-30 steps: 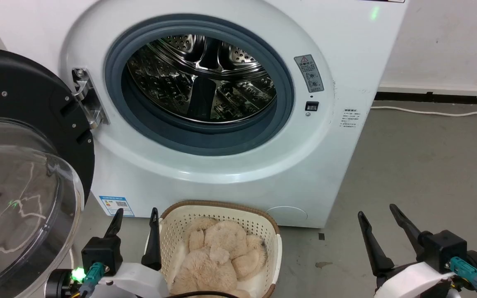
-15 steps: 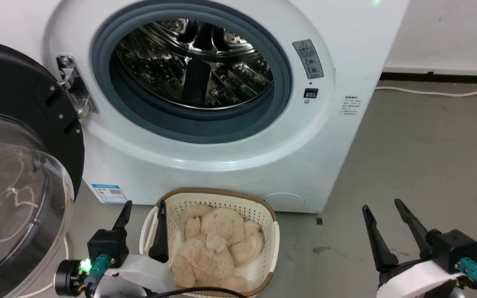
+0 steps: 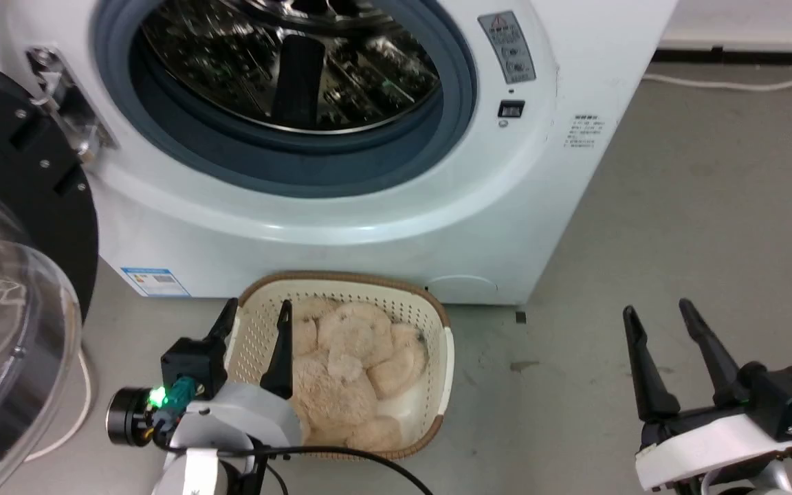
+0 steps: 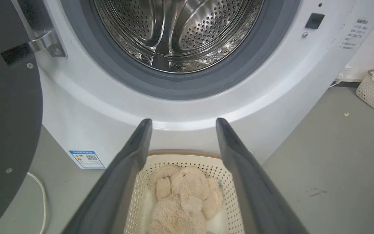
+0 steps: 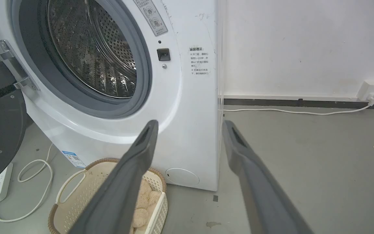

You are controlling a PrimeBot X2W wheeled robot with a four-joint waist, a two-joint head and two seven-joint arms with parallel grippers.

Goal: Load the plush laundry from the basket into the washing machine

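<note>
From the head view, the fluffy beige plush toy [image 3: 341, 364] lay curled in the cream perforated plastic basket [image 3: 406, 306] with the brown woven-look rim. The basket sat on the grey floor [image 3: 678, 206] just at the foot of the large white front-loading washing machine [image 3: 396, 227], presumably so the lift to the opening would be short. The black-framed round door [image 3: 38, 206] with its clear bubble window was swung out to the robot's left, leaving the shiny perforated steel drum [image 3: 382, 75] open and, as far as could be seen, with nothing in it. The left tool [image 3: 260, 304] hung over the basket's left side, its two dark fingers spread wide with nothing between them. One finger lined up with the rim and the other with the toy, but whether either touched could not be told here. The right tool [image 3: 656, 307] hovered well apart over bare floor, equally wide and holding nothing, likely parked out of the way. In the left wrist view, toy and basket showed between the spread fingers and lower down, apart from them, with the drum mouth ahead. That suggested the arm was lining up a grasp not yet begun. In the right wrist view, the wide fingers framed the washing machine's right front corner. The basket sat low at the left with the toy in it, and a thin white cable [image 5: 291, 112] ran along the wall base to a socket [image 5: 373, 88].
</note>
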